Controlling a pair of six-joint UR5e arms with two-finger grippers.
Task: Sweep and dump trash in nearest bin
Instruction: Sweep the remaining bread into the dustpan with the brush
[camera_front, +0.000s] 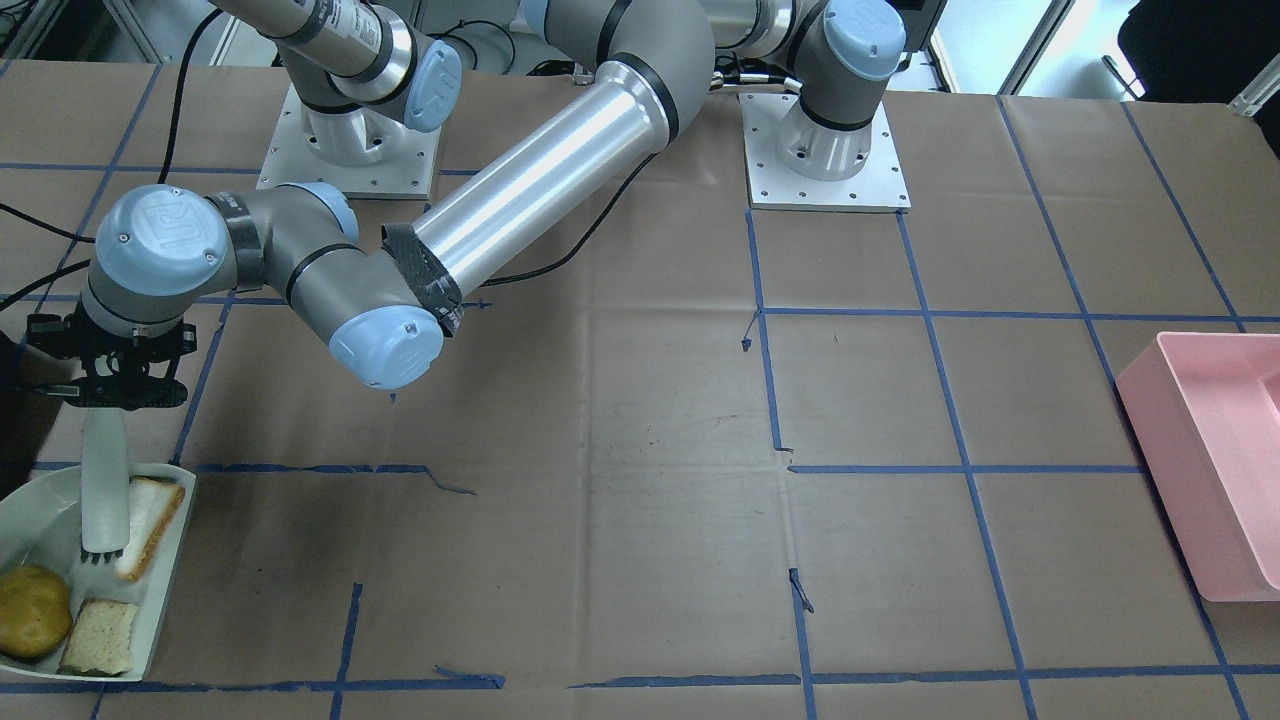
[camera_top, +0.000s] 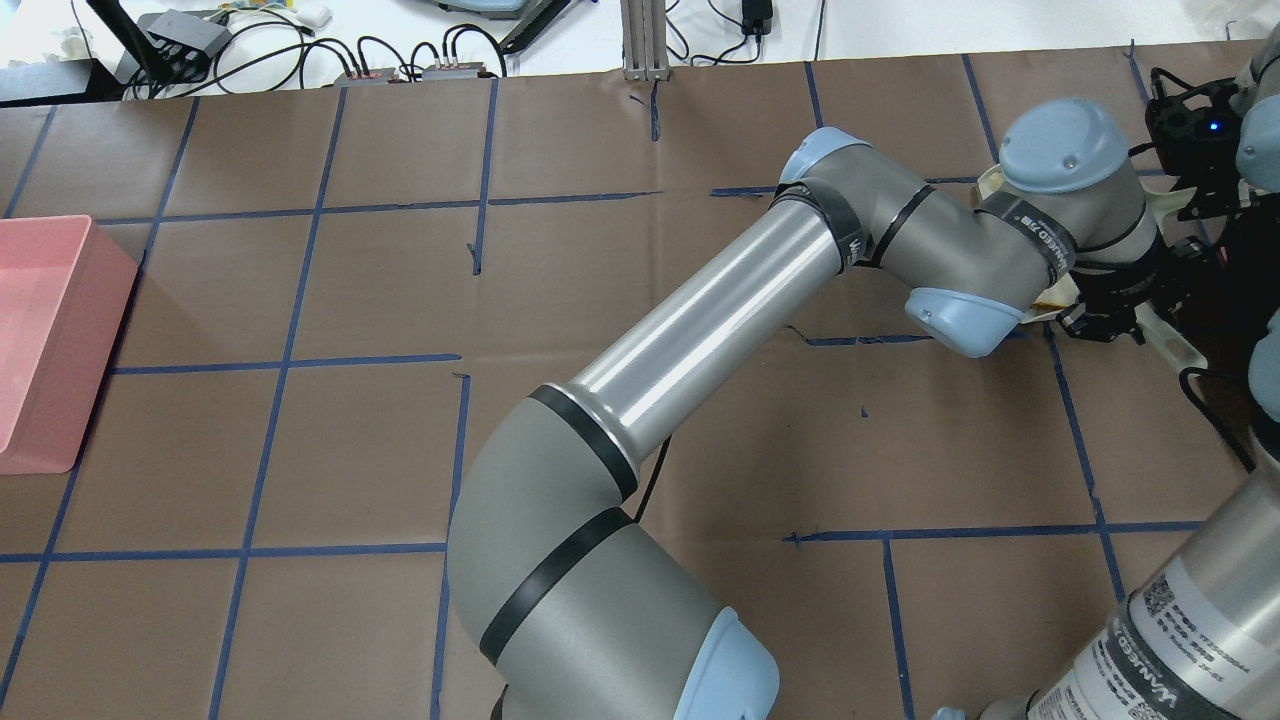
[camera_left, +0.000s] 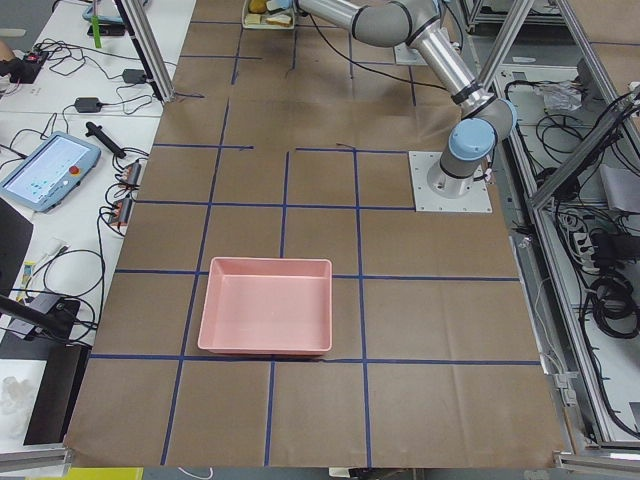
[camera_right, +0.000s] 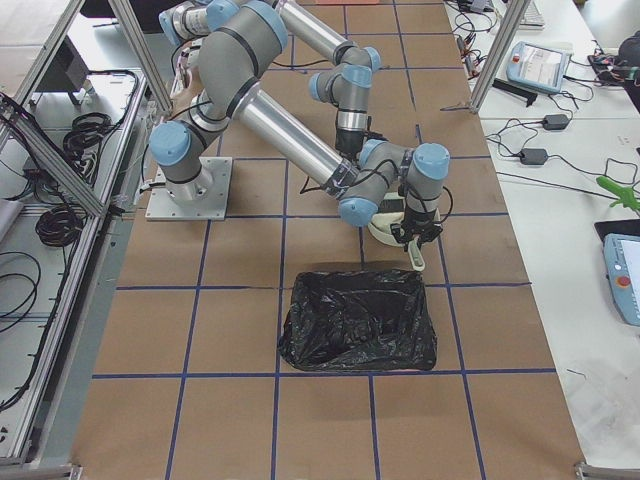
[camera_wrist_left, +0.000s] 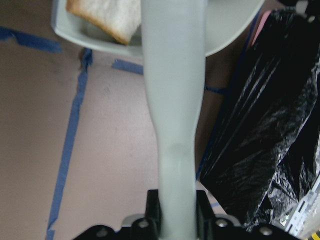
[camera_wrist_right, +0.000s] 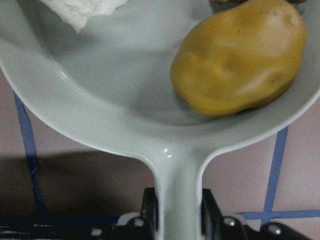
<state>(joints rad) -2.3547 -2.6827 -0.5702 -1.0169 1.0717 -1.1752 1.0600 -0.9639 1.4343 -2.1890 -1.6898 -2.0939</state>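
The left pincer (camera_wrist_left: 176, 215) was clenched on the narrow end of a pale brush (camera_wrist_left: 172, 100), whose bristle end reached down into the dustpan (camera_wrist_right: 100, 120). The right pincer (camera_wrist_right: 179, 212) was clamped on that pan's handle.

All the trash lay in the pan. The potato-like lump (camera_wrist_right: 240, 55) sat in the bowl, one bread piece (camera_front: 148, 525) lay just beside the bristles, and the other bread piece (camera_front: 100, 637) lay next to the lump. A black bag-lined bin (camera_right: 360, 320) stood just beside the pan. The pink bin (camera_front: 1215, 470) was well apart, at the far end of the tabletop (camera_front: 640, 450).

Sweeping looked done, with the tipping not yet made. The lump would probably be firm and smooth, and roll as soon as the pan tilted. The bread seemed light and soft, likely to drag or cling, so the brush might have to nudge it. Neither wanted gripping directly; the hold belonged on the pan's handle.
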